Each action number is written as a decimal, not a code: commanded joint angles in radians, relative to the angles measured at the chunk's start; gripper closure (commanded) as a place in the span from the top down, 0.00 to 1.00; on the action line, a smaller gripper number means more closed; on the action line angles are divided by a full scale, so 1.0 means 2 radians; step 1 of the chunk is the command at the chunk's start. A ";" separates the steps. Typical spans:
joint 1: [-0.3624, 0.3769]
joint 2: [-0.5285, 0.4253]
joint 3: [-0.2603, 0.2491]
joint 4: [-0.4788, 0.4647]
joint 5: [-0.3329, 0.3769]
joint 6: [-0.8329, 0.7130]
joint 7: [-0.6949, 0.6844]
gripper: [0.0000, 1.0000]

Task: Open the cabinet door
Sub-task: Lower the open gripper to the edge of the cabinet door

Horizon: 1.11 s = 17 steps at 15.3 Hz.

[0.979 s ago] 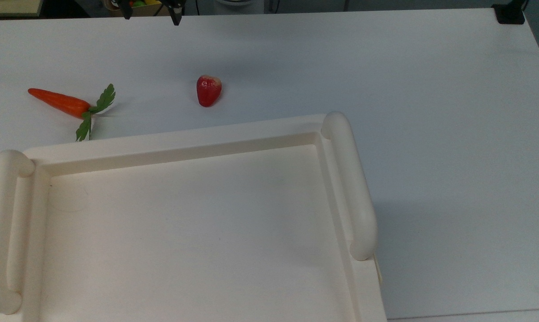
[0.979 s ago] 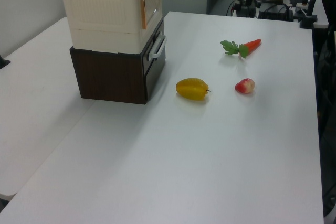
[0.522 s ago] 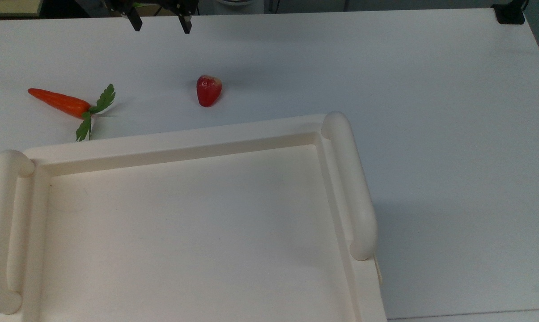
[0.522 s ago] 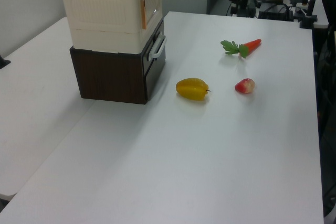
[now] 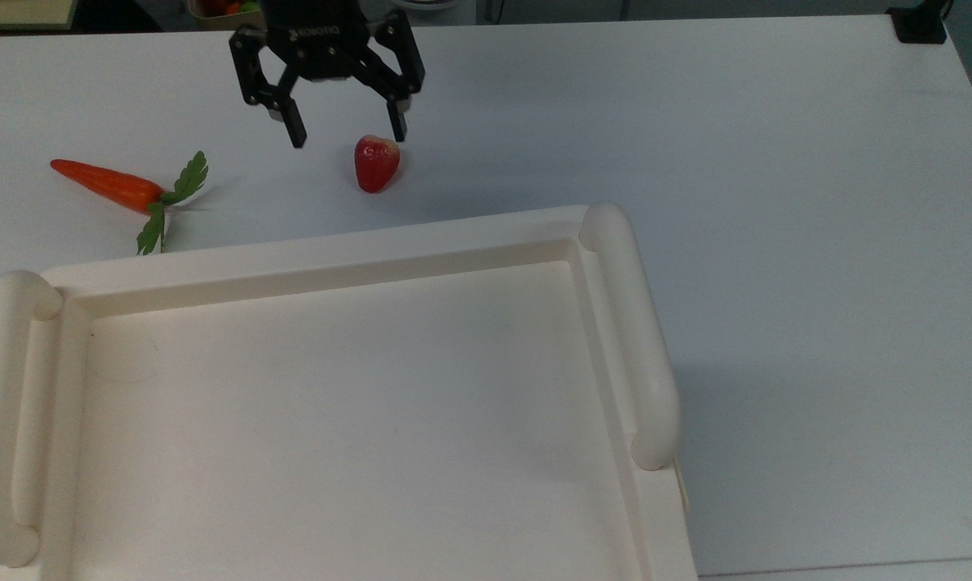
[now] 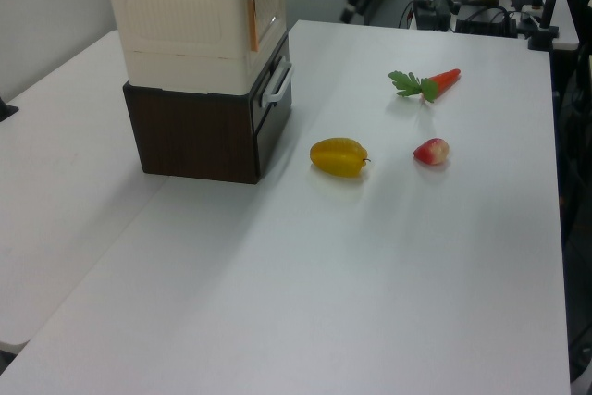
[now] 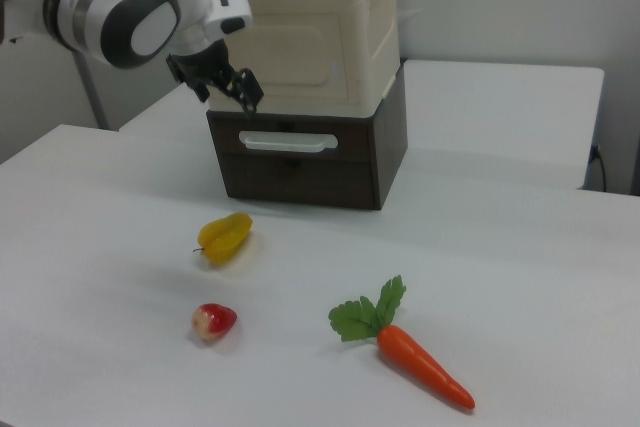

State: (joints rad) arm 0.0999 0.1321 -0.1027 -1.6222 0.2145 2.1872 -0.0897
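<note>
Currently, the approach step is judged to be in hand: the claw (image 5: pixel 343 133) is held spread wide and empty above the counter (image 5: pixel 776 202), well apart from the cabinet (image 7: pixel 310 67). The cabinet door (image 7: pixel 300 47) is found on the cabinet's upper cream section, facing the red fruit (image 7: pixel 214 321); it is presented as a flat cream panel, seemingly closed. Its handle cannot be made out clearly. For the next move, the claw is to be brought level with the door's handle edge and closed there.
</note>
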 commanded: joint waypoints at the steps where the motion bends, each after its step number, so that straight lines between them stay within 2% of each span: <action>1: 0.014 0.034 0.017 0.012 0.007 0.104 0.022 1.00; 3: 0.014 0.051 0.033 0.016 0.006 0.146 0.024 1.00; 6: 0.014 0.081 0.044 0.051 0.003 0.174 0.046 1.00; 8: 0.018 0.099 0.045 0.080 -0.001 0.174 0.060 1.00; 11: 0.024 0.110 0.045 0.099 -0.010 0.175 0.061 0.97; 14: 0.035 0.119 0.045 0.115 -0.020 0.175 0.062 0.95; 17: 0.041 0.122 0.045 0.118 -0.034 0.186 0.062 0.89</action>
State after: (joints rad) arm 0.1630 0.3499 -0.0091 -1.4207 0.1851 2.5294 0.0086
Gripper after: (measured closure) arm 0.070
